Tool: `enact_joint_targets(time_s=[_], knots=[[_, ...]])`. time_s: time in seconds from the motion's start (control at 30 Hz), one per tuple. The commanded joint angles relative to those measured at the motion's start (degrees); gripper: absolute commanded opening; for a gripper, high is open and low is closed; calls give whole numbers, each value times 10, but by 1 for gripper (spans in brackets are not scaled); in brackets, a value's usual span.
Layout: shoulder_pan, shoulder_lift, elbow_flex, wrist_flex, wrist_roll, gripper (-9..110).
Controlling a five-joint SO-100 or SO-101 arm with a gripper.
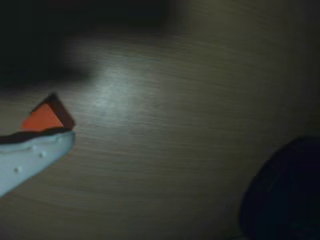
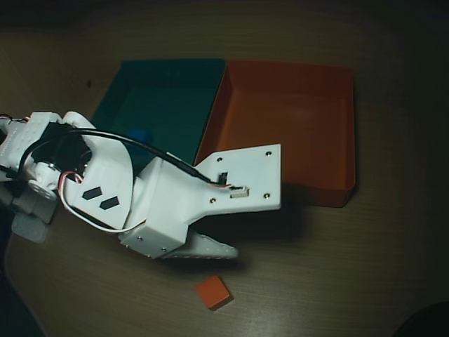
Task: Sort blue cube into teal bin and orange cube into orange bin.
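On the wood-grain tabletop point(image 2: 337, 281), a small matte orange cube point(image 2: 212, 292) sits by itself, on the near side of the large shallow orange plastic bin point(image 2: 295, 105) and well apart from it in the overhead view. Just beside that bin's left wall, touching it, stands the large shallow teal-green plastic bin point(image 2: 168, 91), and a small bright blue cube point(image 2: 139, 135) lies inside it, partly hidden by the white plastic arm point(image 2: 168, 203) and its black cable. The arm reaches across the front walls of both bins, and its gripper point(image 2: 210, 251) hangs just above the orange cube, between cube and orange bin. From the wrist view, one pale finger point(image 1: 35, 155) with a dark pad lies against the near edge of the orange cube point(image 1: 45, 117); the other finger is lost in shadow, so I cannot tell how wide the jaws stand, but they do not grip the cube.
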Motion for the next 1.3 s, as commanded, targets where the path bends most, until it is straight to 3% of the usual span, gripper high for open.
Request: enact_joint_targets(time_s=[0.0, 0.17, 0.37, 1.27], knots=[[4, -6, -30, -42, -91, 40], [23, -36, -30, -49, -209, 40], [65, -47, -30, -54, -276, 40], [103, -187, 24, -57, -276, 38]])
